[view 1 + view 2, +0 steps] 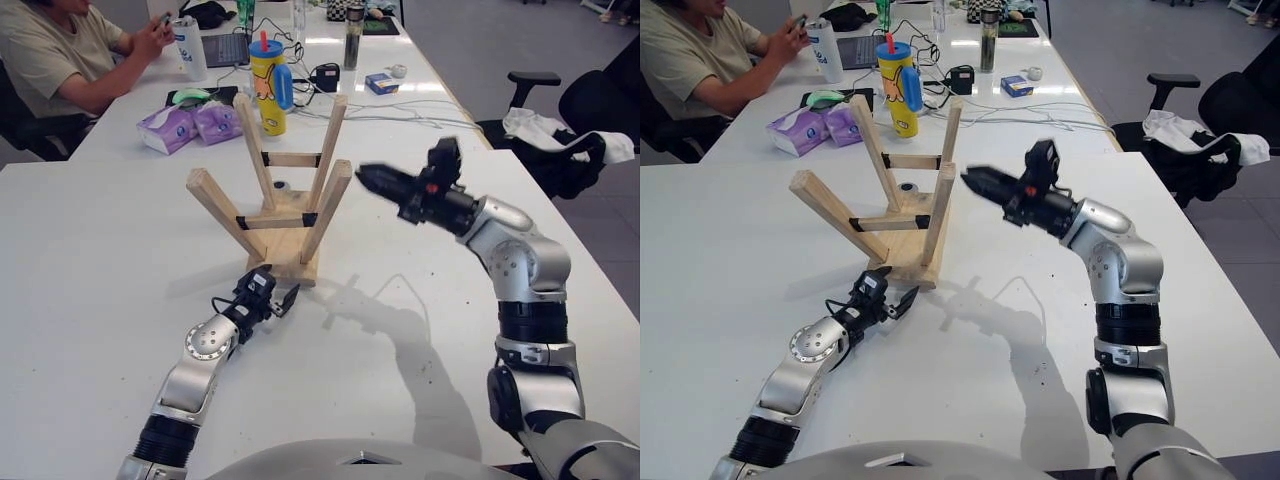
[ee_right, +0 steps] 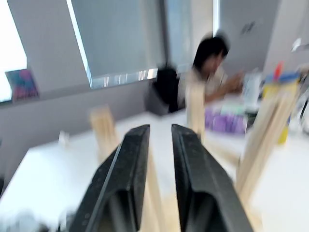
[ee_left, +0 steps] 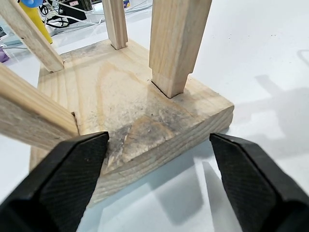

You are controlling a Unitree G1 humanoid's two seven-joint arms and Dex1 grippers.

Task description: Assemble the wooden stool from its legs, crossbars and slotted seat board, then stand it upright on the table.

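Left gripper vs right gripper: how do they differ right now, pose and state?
Height: the left gripper sits low at the table, at the seat board's near corner; the right gripper is raised beside the upturned legs.
Opening: the left gripper's fingers are spread wide either side of that corner; the right gripper's are close together.
Shared: neither grips anything.

Stool (image 1: 290,258) pale wood w/ visible grain (grey smudges on seat (image 3: 125,96)); table (image 1: 90,300) white.
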